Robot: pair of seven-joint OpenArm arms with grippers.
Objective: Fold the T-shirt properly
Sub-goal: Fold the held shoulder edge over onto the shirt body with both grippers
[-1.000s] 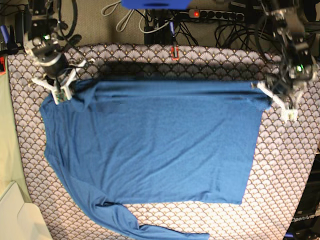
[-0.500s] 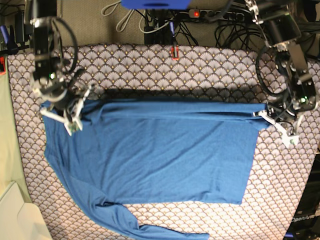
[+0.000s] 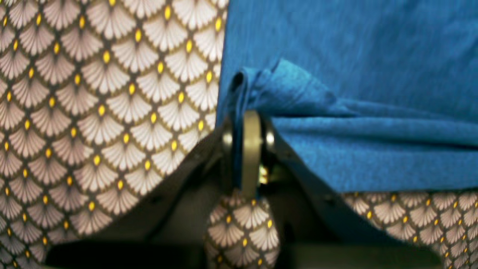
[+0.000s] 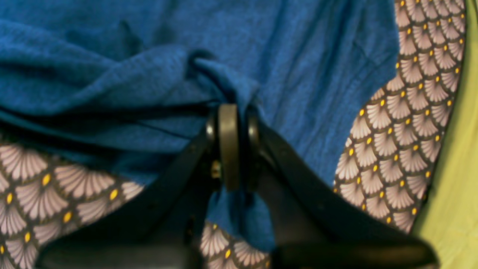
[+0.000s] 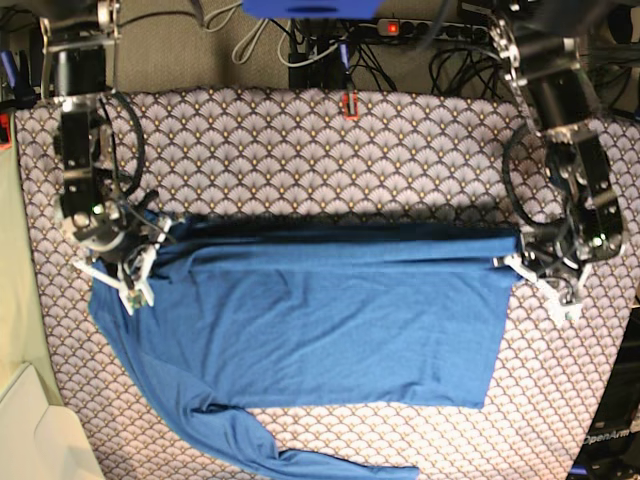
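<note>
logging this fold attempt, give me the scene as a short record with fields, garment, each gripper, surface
garment: T-shirt, blue, spread on the table, top edge lifted, one long sleeve trailing toward the near edge
left gripper: shut on the T-shirt, pinching a bunched corner of fabric
right gripper: shut on the T-shirt, fabric gathered between its pads
surface: tablecloth with a fan-scale pattern
background: power strip and cables beyond the table
</note>
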